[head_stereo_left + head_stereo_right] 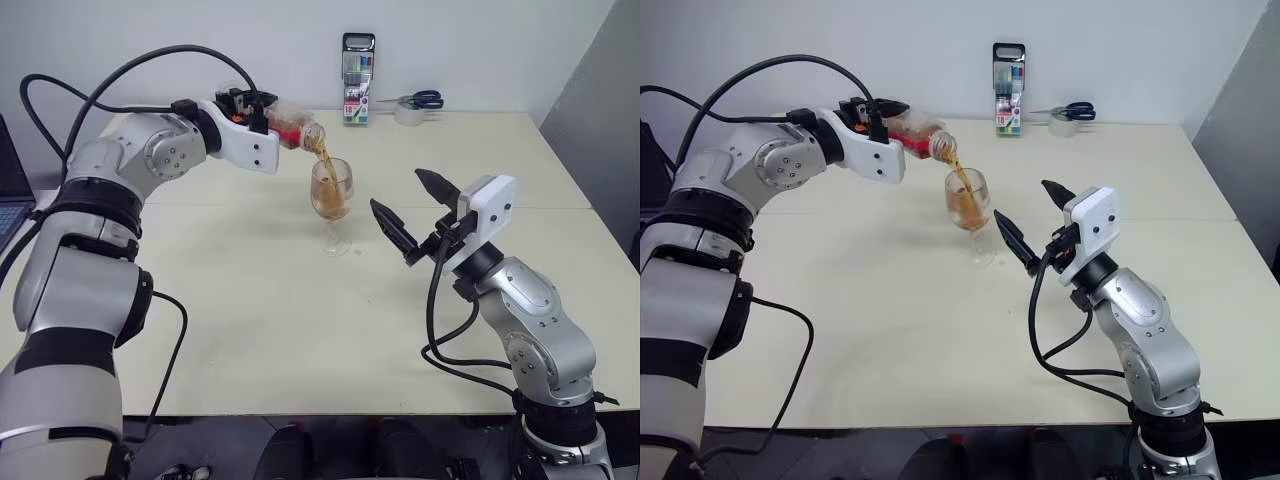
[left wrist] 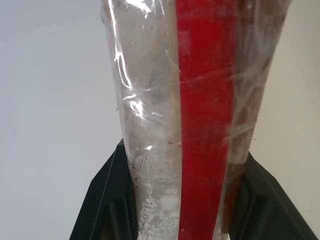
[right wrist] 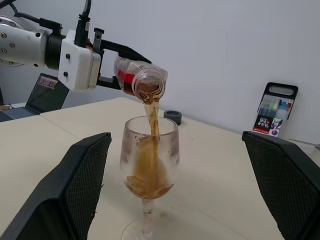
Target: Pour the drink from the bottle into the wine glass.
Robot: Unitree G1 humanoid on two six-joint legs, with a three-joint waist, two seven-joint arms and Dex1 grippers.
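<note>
Pouring is under way. Nearest the robot, the right pincer [image 1: 418, 214] hangs above the cream worktop [image 1: 300, 330] with its two black fingers spread wide and nothing between them, just beside the wine glass [image 1: 332, 200] but not touching it; I judge it waits there to be out of the stream's way while close enough to steady the stem if needed. The glass stands upright on its round foot near the middle of the worktop, its bowl about a quarter full of the drink [image 3: 148, 172], a tea-coloured liquid.

Above and to the left of the rim, the left pincer [image 1: 262, 115] is clenched on the bottle [image 1: 296, 131], gripping its body so the open neck is tipped down toward the bowl. A thin stream [image 3: 151, 117] falls from the mouth into the glass, landing inside the rim. The mouth is held close over the bowl, probably to keep splashing down. The bottle looks nearly drained, with only a little liquid near the neck.

Farther back lie a small dark cap [image 3: 172, 117], a marker set [image 1: 357, 80], a tape roll [image 1: 408, 114] and blue-handled scissors [image 1: 425, 99] by the wall.
</note>
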